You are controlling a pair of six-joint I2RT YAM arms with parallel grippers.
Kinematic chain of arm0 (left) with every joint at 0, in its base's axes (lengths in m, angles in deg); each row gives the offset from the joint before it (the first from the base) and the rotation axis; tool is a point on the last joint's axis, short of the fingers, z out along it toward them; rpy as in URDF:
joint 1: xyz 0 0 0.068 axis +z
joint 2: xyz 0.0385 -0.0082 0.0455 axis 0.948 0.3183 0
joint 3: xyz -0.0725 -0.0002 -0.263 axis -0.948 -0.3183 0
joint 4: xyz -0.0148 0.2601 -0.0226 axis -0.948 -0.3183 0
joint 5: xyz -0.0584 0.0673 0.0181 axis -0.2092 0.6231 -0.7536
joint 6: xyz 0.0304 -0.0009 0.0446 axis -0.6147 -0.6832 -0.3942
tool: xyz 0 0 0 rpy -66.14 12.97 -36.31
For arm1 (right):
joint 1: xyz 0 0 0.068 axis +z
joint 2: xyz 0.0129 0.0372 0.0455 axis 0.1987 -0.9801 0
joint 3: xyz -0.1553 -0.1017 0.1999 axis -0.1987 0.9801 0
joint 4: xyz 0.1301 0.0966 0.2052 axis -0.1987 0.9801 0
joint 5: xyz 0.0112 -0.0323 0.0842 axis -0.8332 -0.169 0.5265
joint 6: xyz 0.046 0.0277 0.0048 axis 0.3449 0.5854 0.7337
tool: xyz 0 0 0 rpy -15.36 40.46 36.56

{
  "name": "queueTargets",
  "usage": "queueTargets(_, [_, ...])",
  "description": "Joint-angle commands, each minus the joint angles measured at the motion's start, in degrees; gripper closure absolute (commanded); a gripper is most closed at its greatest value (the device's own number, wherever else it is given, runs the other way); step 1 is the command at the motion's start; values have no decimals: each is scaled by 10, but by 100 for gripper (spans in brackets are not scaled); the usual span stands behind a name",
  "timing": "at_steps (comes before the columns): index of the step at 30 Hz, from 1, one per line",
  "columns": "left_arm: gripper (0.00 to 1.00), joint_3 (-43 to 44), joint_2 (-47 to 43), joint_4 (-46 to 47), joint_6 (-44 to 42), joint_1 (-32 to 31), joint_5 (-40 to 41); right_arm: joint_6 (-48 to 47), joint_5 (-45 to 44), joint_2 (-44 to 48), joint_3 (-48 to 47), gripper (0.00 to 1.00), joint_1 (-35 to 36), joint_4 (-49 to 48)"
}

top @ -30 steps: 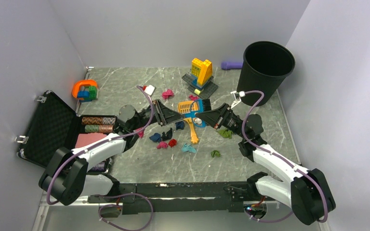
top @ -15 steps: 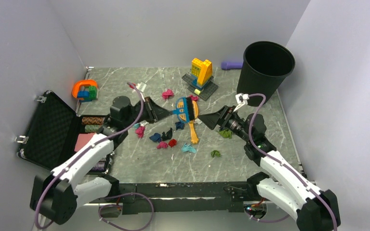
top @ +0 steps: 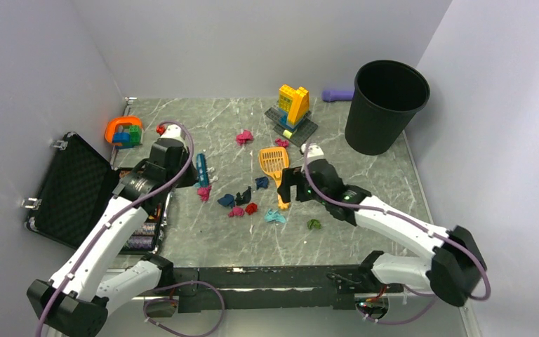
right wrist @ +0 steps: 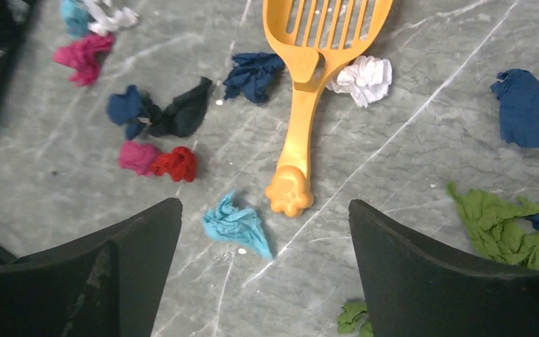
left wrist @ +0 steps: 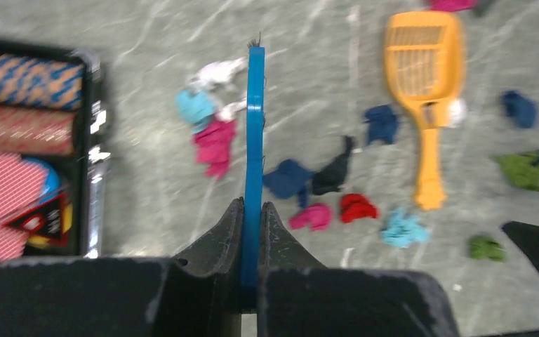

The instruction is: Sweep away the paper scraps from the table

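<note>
The left arm (top: 105, 239) and the right arm (top: 400, 223) wear glossy white shells between bulky, rounded black joints, both rising from a long black base rail (top: 267, 277). A thin purple cable (top: 191, 149) loops loosely along each arm. Matte black, wedge-shaped fingers (right wrist: 421, 267) finish each wrist, their faces lightly scuffed grey.
</note>
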Motion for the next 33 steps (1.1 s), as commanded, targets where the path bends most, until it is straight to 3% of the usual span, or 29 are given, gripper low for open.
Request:
queueTargets(1, [100,38,30,-115,5,3,138,-15,-71,-72,-58,13,23,21])
queueTargets(8, [100,41,32,-139,33,3,166,3,-84,-194,-99,36,34,1])
queueTargets(22, [100,33,-11,-142,7,3,194,8,-95,-337,-145,48,36,-67])
queueTargets(30, [100,28,-10,-143,6,3,215,5,-141,-407,-188,74,46,-51])
queueTargets(33, [100,28,-8,-142,4,3,217,3,-153,-412,-190,78,54,-52])
